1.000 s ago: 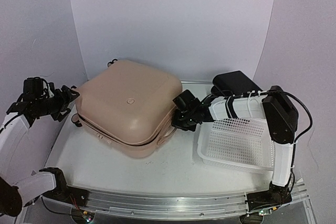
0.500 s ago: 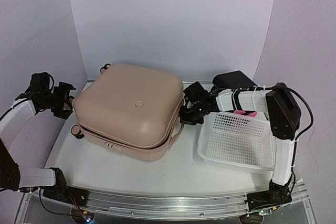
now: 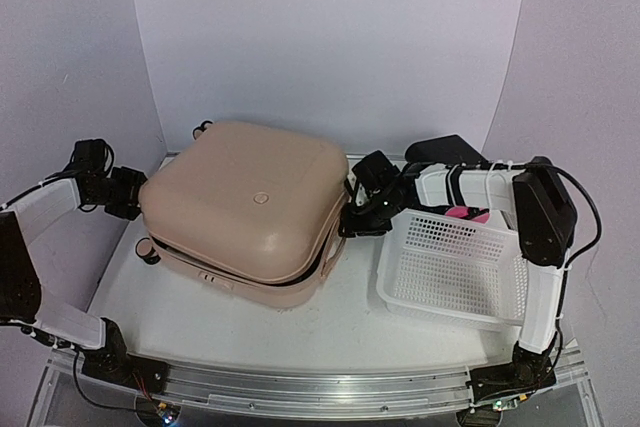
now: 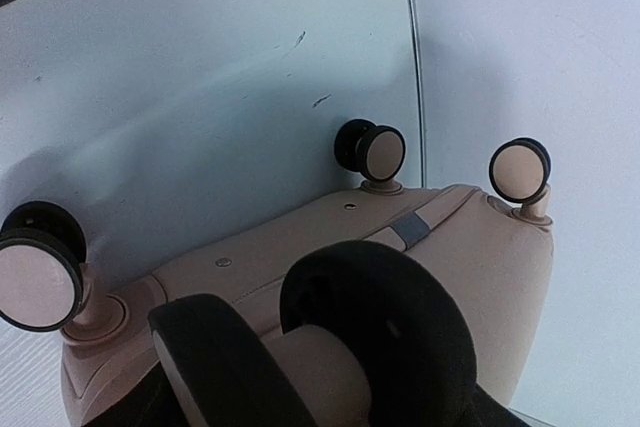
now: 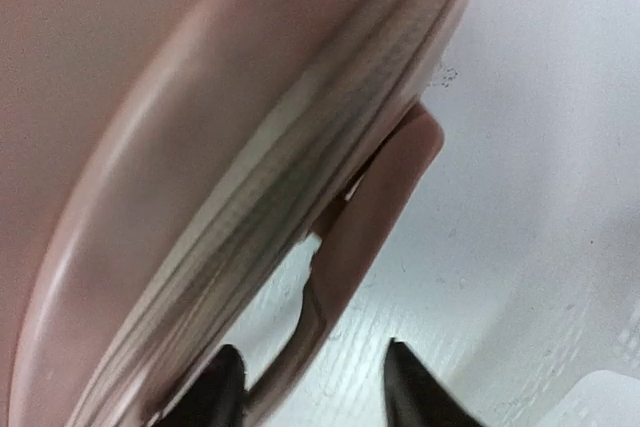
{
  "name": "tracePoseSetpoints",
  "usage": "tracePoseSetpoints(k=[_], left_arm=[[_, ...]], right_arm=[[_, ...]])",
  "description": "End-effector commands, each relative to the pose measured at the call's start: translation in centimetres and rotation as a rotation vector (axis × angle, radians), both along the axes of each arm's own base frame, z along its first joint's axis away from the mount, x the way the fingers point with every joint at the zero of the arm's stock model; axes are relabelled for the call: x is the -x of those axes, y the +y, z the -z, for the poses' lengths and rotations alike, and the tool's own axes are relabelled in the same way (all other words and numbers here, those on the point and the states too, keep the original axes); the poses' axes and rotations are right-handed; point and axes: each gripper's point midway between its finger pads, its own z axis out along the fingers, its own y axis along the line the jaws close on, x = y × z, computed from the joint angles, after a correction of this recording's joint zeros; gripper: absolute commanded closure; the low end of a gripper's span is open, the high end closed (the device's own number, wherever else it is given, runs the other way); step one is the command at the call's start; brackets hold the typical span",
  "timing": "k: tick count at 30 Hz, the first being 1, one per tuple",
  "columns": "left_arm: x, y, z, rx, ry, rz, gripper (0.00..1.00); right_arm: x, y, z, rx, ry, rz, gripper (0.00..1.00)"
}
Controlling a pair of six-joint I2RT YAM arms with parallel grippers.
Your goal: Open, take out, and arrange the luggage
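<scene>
The luggage (image 3: 245,207) lies flat and slightly ajar at centre left of the top view, lid up, on the table (image 3: 340,319). The arms bracket it from opposite ends, which reads as a way to steady the shell while it is opened.

The right gripper (image 3: 362,209) sits at the case's right edge, just left of the basket (image 3: 450,282). In its wrist view the fingertips (image 5: 222,392) stand apart at the bottom of the frame. The pink side handle (image 5: 385,172) runs down between them, one tip against it and the other clear, so the gripper straddles the handle rather than pinching it.

The left gripper (image 3: 118,193) is at the case's left end, among the wheels (image 4: 372,150). One wheel fills the lower part of its wrist view, but the fingers do not show clearly, so whether it is parted or clamped cannot be told.

The seam (image 5: 300,137) shows a dark gap along the front and right corner, but opening appears not yet done.
</scene>
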Motion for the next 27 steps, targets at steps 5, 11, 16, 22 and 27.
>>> tracePoseSetpoints(k=[5, 11, 16, 22, 27], left_arm=[[-2.9, -0.7, -14.7, -0.037, -0.425, 0.071, 0.69], [-3.4, -1.6, -18.9, 0.02, -0.498, 0.1, 0.71], [-4.1, -1.8, -21.9, 0.091, -0.533, 0.09, 0.74], [-5.2, -2.2, -24.5, 0.188, -0.55, 0.081, 0.76], [-5.6, -2.1, -25.1, 0.235, -0.547, 0.056, 0.77]], right_arm=[[4.3, -2.7, -11.3, 0.104, -0.235, -0.33, 0.02], [5.9, -2.2, -14.7, 0.087, -0.457, -0.593, 0.02], [5.6, -0.2, -16.0, 0.088, -0.827, -0.781, 0.02], [1.5, 0.9, -16.4, 0.211, -1.139, -0.73, 0.02], [-0.2, 2.1, -16.8, 0.157, -1.207, -0.624, 0.02]])
